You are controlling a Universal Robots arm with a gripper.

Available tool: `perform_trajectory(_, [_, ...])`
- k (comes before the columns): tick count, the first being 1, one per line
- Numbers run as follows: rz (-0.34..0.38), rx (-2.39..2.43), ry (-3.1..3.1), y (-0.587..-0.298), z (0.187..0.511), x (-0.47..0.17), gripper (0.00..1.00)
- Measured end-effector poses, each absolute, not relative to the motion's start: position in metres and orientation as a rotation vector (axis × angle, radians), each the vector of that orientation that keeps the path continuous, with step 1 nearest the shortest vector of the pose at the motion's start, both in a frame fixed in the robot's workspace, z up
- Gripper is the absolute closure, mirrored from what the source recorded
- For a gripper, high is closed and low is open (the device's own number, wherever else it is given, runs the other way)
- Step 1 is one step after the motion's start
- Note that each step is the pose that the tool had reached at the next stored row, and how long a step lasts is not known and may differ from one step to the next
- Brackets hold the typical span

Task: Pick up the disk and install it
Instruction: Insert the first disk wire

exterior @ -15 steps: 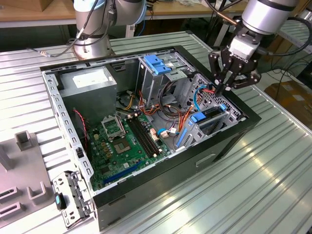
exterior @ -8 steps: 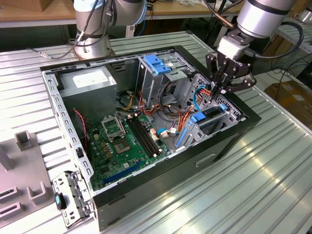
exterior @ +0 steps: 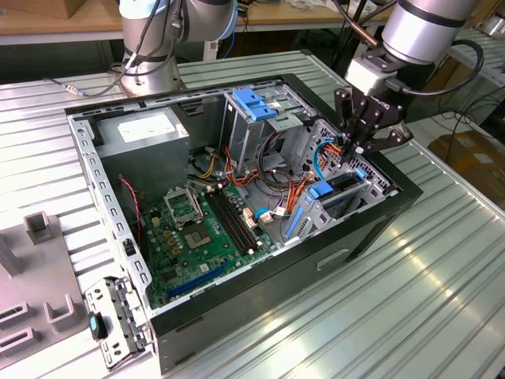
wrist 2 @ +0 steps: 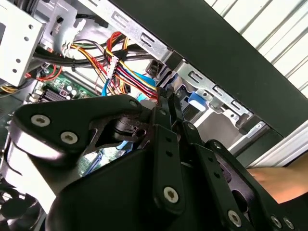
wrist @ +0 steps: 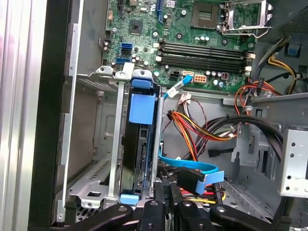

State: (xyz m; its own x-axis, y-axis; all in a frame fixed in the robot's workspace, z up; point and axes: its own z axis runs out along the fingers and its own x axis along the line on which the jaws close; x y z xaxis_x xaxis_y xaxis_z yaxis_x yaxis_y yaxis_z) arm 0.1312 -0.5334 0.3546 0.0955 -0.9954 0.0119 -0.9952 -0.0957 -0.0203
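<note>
Bright even light; glare on table (exterior: pixel 442 276); close tool (wrist 2: pixel 168 103) blurred

The exterior view looks down at a slant from well back, taking in the whole open computer case (exterior: pixel 237 205) on the ribbed table (exterior: pixel 410 300), with the arm's gripper (exterior: pixel 359 142) at about two o'clock. The first wrist view looks straight down past the gripper (wrist: pixel 166 211) into the case, with the green motherboard (wrist: pixel 192 33) at twelve o'clock. The second wrist view sits very close behind the gripper (wrist 2: pixel 166 103), facing the coloured wires (wrist 2: pixel 120 62) at eleven o'clock; both wrist views share those wires (wrist: pixel 192 130).
</note>
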Motion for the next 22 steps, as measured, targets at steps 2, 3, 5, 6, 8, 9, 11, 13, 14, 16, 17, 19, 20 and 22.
perform_trajectory(2, [-0.035,-2.318,2.109,-0.534,0.355,0.131,0.83])
perform_trajectory(3, [-0.035,-2.316,2.112,-0.534,0.356,0.131,0.83])
perform_trajectory(5, [-0.035,-2.311,2.117,-0.534,0.356,0.131,0.83])
perform_trajectory(6, [-0.035,-2.31,2.118,-0.534,0.356,0.131,0.83])
perform_trajectory(8, [-0.035,-2.31,2.118,-0.535,0.356,0.131,0.83])
perform_trajectory(9, [-0.035,-2.31,2.118,-0.536,0.356,0.131,0.83])
perform_trajectory(11, [-0.034,-2.31,2.118,-0.537,0.356,0.129,0.83])
perform_trajectory(13, [-0.035,-2.308,2.12,-0.537,0.356,0.127,0.83])
perform_trajectory(14, [-0.035,-2.305,2.124,-0.538,0.356,0.127,0.83])
perform_trajectory(16, [-0.035,-2.301,2.128,-0.541,0.356,0.127,0.83])
perform_trajectory(17, [-0.035,-2.3,2.129,-0.542,0.355,0.127,0.83])
perform_trajectory(19, [-0.035,-2.298,2.131,-0.547,0.355,0.127,0.83])
perform_trajectory(20, [-0.035,-2.297,2.132,-0.549,0.355,0.127,0.83])
perform_trajectory(22, [-0.035,-2.295,2.135,-0.551,0.354,0.127,0.83])
